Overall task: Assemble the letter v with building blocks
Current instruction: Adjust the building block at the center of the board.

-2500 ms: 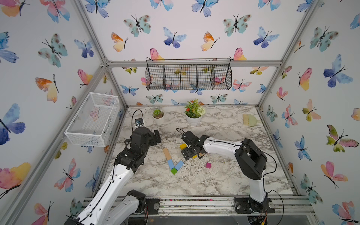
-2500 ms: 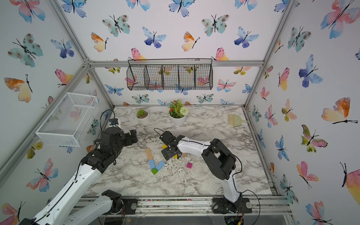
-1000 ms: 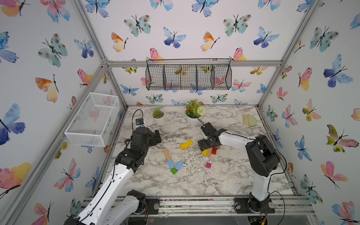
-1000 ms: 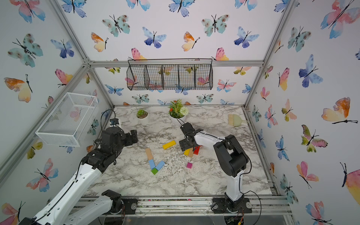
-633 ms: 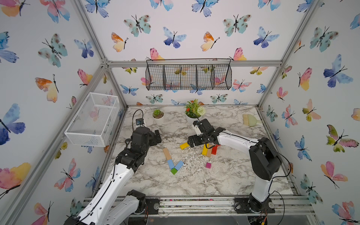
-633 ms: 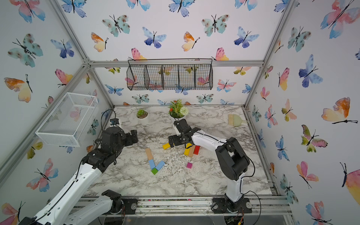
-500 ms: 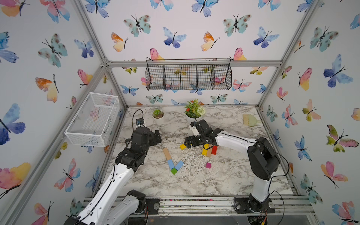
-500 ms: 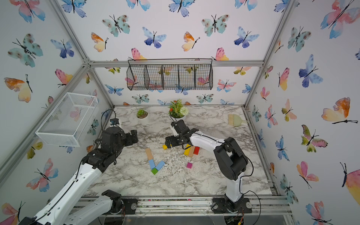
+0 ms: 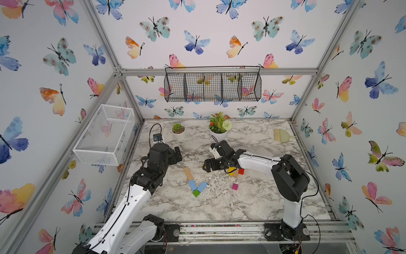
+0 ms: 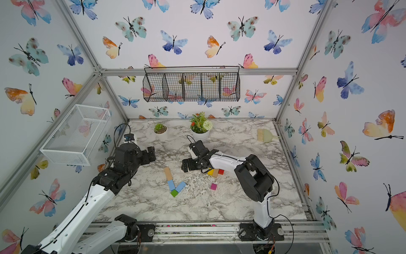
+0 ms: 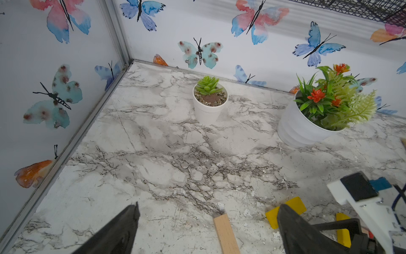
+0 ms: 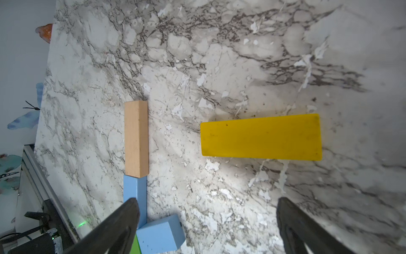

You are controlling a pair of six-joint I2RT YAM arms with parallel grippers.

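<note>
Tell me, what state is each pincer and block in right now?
Left pincer: open, empty.
Right pincer: open, empty, near yellow bar.
Yellow bar: flat, loose, apart from V.
Tan bar: flat, outer end of V's longer arm.
Blue bars: flat, meeting at green cube.
Green cube: at V's tip.
Magenta cube: loose, alone.
V: unfinished, arms uneven.

Both top views overlook the whole grey-veined marble surface [image 9: 219, 204] from high; close wrist views share the tan wooden bar [image 12: 136, 138].

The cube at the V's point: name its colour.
The cube is green, clearest in a top view.
</note>
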